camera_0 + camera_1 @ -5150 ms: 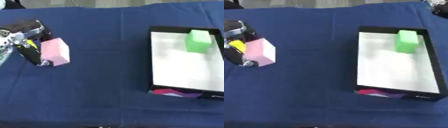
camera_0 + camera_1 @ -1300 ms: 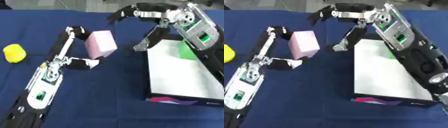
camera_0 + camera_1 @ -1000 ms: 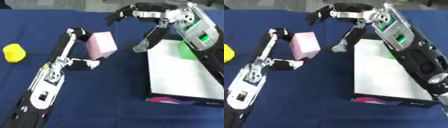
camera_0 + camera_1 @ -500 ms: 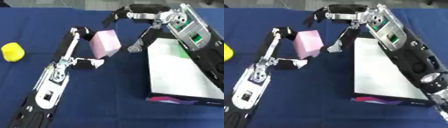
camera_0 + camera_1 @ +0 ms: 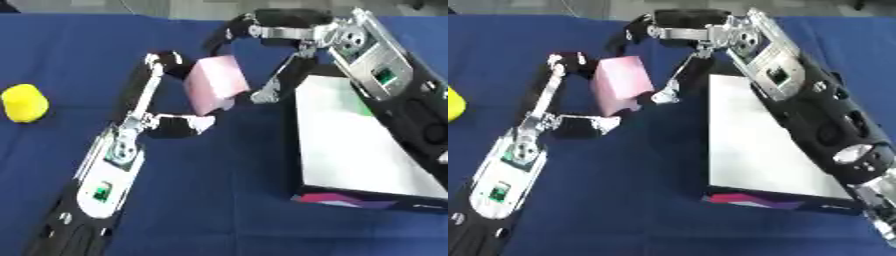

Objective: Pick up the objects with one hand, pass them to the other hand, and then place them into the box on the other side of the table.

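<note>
A pink block (image 5: 214, 84) hangs above the blue cloth in the middle of the table. My left hand (image 5: 166, 126) is shut on it, with fingers (image 5: 157, 62) at its upper left corner and the thumb under its lower edge. My right hand (image 5: 289, 32) reaches in from the upper right and is open. Its fingers arch over the block's top, and its thumb (image 5: 264, 92) sits at the block's right side. I cannot tell whether it touches. The black box (image 5: 350, 150) with a white floor lies at the right. A sliver of green (image 5: 354, 106) shows inside it behind my right arm.
A yellow rounded object (image 5: 24, 102) lies on the blue cloth (image 5: 219, 200) at the far left. My right forearm crosses above the box's right side. The box's near wall carries a pink and purple print (image 5: 350, 200).
My left hand has carried the pink block from the left side right toward the box. My right hand has moved left, and its fingers now bracket the block.
</note>
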